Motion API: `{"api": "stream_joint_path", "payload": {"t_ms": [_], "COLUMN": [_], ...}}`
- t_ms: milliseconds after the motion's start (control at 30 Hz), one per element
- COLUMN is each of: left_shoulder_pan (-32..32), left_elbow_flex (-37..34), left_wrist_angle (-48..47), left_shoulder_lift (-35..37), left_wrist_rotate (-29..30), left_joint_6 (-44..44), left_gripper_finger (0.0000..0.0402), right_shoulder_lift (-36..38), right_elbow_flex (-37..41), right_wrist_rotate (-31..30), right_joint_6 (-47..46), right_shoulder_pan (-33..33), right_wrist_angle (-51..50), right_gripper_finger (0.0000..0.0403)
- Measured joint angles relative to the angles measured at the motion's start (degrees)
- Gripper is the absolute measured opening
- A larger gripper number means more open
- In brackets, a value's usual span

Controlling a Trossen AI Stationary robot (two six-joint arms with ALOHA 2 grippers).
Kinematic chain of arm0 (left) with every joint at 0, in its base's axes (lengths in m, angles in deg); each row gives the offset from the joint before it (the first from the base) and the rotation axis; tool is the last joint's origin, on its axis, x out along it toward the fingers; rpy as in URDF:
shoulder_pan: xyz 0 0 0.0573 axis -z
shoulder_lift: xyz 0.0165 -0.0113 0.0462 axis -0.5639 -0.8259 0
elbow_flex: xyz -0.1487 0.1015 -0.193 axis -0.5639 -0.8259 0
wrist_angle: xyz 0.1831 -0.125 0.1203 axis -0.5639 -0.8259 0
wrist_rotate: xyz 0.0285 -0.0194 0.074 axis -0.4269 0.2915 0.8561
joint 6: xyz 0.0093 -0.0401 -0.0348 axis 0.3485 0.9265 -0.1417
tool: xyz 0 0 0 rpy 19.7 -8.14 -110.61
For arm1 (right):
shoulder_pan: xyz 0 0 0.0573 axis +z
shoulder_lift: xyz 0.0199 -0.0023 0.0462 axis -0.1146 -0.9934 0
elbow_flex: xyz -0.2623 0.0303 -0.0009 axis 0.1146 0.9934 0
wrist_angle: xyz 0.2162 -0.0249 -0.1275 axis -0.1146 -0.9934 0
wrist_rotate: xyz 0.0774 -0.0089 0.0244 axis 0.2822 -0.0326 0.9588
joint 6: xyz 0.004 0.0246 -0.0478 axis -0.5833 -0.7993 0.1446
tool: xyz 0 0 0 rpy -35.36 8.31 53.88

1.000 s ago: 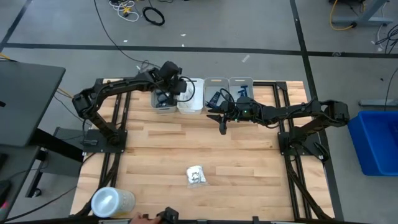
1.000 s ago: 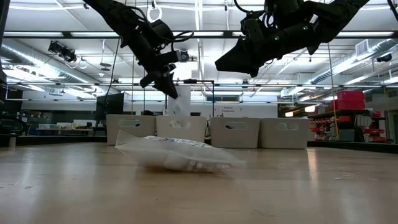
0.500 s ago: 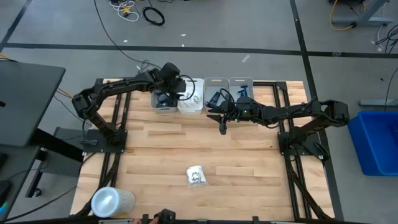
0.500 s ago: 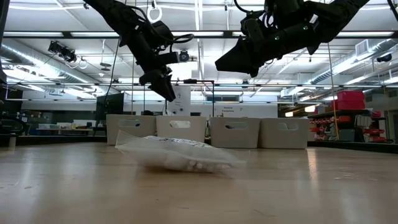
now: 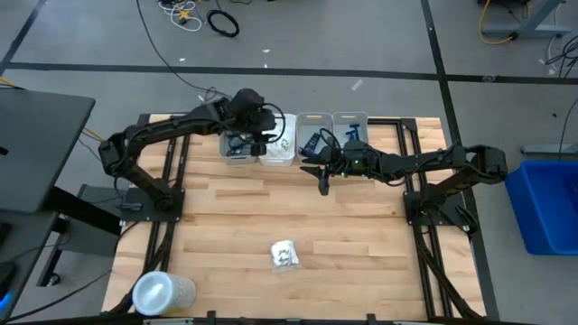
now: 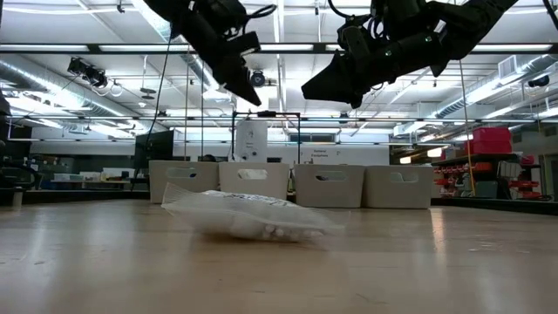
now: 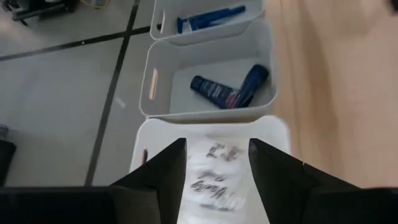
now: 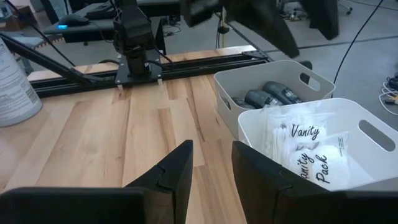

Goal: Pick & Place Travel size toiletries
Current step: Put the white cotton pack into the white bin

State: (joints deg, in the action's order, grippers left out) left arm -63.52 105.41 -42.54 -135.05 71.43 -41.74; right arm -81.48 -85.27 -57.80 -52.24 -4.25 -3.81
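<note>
Four bins stand in a row at the table's far edge. A grey bin (image 8: 267, 93) holds dark oval cases. The white bin (image 7: 155, 134) holds white printed packets (image 7: 214, 177). A further bin holds dark blue tubes (image 7: 227, 93), and the last holds two blue razors (image 7: 208, 18). One white packet (image 5: 285, 255) lies flat on the wood toward the near side. My left gripper (image 7: 217, 146) hangs open above the white bin, nothing between its fingers. My right gripper (image 5: 321, 174) hovers open and empty over the table, just in front of the bins.
A clear cylindrical container (image 5: 163, 293) stands at the table's near left corner. Bare wooden tabletop (image 5: 271, 203) stretches between the bins and the lone packet. The arm bases stand at the table's left and right sides.
My left gripper has risen well above the bins and shifted a little toward the table's right edge. My right arm has kept still, and the packet on the table has not moved.
</note>
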Motion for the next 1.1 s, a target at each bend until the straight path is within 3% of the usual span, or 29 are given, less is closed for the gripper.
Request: {"api": "stream_joint_path", "payload": {"t_ms": [500,800,1100], "left_shoulder_pan": [8.3,16.28,22.69], "left_elbow_flex": [0.02,0.02,0.02], "left_wrist_angle": [-0.08,-0.19,-0.28], "left_shoulder_lift": [7.56,8.3,8.3], "left_wrist_rotate": [-3.08,-2.95,-1.26], "left_joint_6": [11.48,18.64,20.53], "left_gripper_finger": [0.0124,0.0096,0.0067], "right_shoulder_lift": [0.0,0.0,0.0], "right_elbow_flex": [0.0,0.0,0.0], "right_wrist_rotate": [0.31,0.57,3.49], "right_joint_6": [0.0,0.0,0.0], "right_shoulder_pan": [0.0,0.07,1.2], "right_wrist_angle": [-0.01,-0.44,-0.43], "right_gripper_finger": [0.0125,0.0134,0.015]}}
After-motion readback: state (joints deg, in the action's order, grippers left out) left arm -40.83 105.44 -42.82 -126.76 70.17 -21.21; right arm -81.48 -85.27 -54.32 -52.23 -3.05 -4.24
